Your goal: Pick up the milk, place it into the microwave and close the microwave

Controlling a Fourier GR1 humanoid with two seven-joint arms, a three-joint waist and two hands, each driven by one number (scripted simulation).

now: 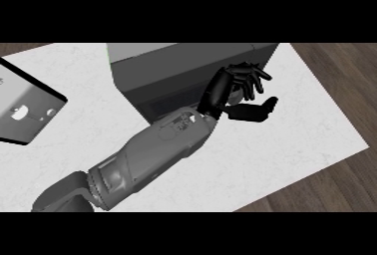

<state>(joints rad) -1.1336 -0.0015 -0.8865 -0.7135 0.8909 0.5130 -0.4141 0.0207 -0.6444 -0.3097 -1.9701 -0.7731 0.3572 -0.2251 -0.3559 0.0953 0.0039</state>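
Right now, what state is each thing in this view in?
microwave: standing on the counter, door looks shut.
left hand: open, fingers pointing right and bent down, thumb out to the side, holding nothing, at the microwave's front.
grey panel: lying at the counter's left edge, untouched.
milk: not in view.

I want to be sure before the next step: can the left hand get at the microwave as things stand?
Probably yes. The left hand, fingers open, hovers at the right front corner of the microwave, and nothing shows between them. The milk is not in view.
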